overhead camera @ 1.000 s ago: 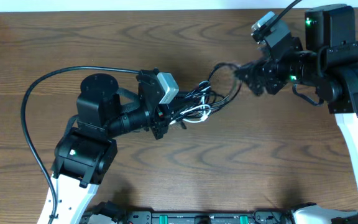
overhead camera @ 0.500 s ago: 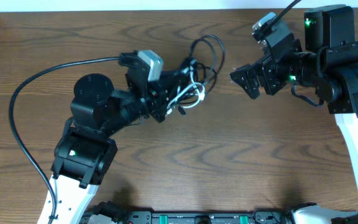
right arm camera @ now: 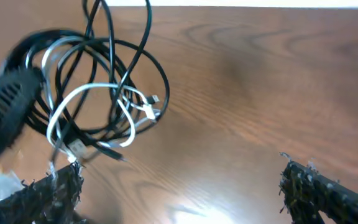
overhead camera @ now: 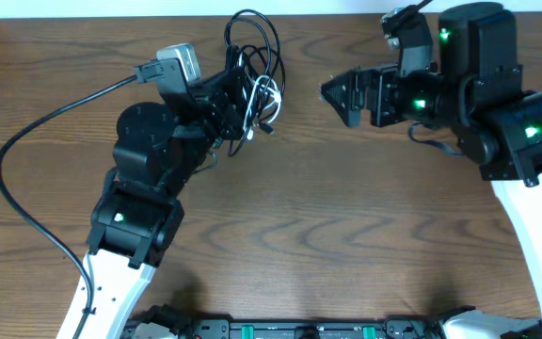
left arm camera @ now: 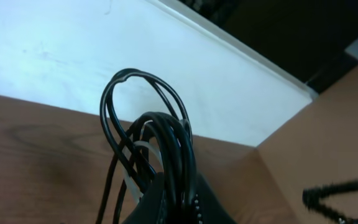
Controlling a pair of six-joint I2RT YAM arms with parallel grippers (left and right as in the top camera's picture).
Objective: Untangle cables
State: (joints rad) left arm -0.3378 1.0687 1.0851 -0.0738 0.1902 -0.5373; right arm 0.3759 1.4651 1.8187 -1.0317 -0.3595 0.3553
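The cables [overhead camera: 254, 64] are a tangle of thin black cords and one white cord with small plug ends. My left gripper [overhead camera: 236, 106] is shut on the bundle and holds it up near the table's far edge. In the left wrist view the black loops [left arm camera: 160, 143] rise from between the shut fingers. My right gripper [overhead camera: 339, 97] is open and empty, to the right of the bundle and apart from it. In the right wrist view the tangle [right arm camera: 98, 99] hangs at the upper left, the white cord [right arm camera: 120, 115] looped through it.
A thick black arm cable [overhead camera: 26, 179] sweeps along the left side of the wooden table [overhead camera: 346, 217]. A white wall [left arm camera: 73, 56] runs along the table's far edge. A dark rail [overhead camera: 299, 330] runs along the front edge.
My left gripper has carried the bundle up and to the left, toward the far edge. My right gripper has let go of the cable loop and now sits open, shifted slightly left.
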